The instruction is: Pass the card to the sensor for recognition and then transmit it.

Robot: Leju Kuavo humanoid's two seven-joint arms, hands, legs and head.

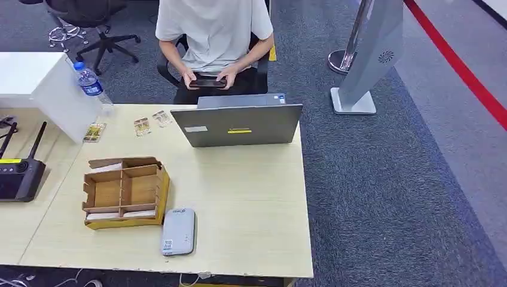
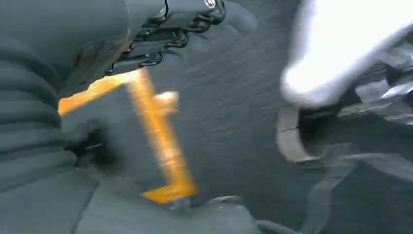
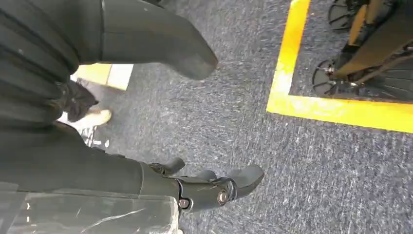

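We find the cards (image 1: 124,213) lying in the slots of the box (image 1: 125,192), with the sensor (image 1: 178,231) just beside the box at its near right corner. Our right hand (image 3: 195,187) hangs over carpet, fingers apart and holding nothing; our left hand (image 2: 160,34) is blurred, its fingers undeterminable. We judge the reach should enter the box from above and pinch one card by its edge.
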